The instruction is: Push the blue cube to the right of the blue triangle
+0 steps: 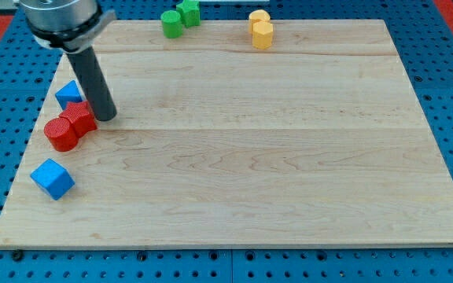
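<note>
Counting from the single camera view: two blue blocks, two red, two green, two yellow, eight in all, on one wooden board (289,157).

No jaws are fitted; the arm ends in a plain dark rod, so nothing is open, closed or gripped. My tip (105,118) stands on the board near its edge at the view's left. It sits just beside the red blocks, at their right; whether it touches them cannot be told.

Relative to my tip: the red cylinder (61,134) lies to the left and slightly below, pressed against a red star-shaped block (79,118). The blue triangle (68,93) sits up and to the left, partly behind the rod, near the board's left edge. The blue cube (52,179) lies well below and to the left, close to the same edge, apart from the red pair.

The green cylinder (171,23) and green star-like block (188,12) touch at the top edge, far up-right of my tip. Two yellow blocks (261,30) stand together farther right.

Everything rightward of my tip is bare wood to the far edge.
</note>
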Available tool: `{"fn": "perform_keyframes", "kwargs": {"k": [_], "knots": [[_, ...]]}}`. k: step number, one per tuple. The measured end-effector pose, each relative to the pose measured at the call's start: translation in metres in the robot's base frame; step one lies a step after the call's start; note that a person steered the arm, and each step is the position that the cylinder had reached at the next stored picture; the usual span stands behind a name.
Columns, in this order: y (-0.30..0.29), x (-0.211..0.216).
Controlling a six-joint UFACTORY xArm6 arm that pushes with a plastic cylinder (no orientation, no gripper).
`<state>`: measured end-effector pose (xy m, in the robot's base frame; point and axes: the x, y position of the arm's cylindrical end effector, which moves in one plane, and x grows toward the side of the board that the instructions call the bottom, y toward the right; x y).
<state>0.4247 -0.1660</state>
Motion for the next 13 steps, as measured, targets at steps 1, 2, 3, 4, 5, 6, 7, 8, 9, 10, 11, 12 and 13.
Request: {"fn": "perform_keyframes", "kwargs": {"k": [1, 2, 3, 4, 5, 6, 7, 8, 9, 10, 11, 12, 13], "knots": [[0.061, 0.068], [0.059, 0.141], [-0.053, 0.152], [-0.117, 0.151], [-0.049, 0.132], [0.022, 0.100], [0.024, 0.135], [-0.015, 0.142], [-0.025, 0.123], [0.024, 0.108], [0.027, 0.126], [-0.056, 0.128], [-0.095, 0.089]]}}
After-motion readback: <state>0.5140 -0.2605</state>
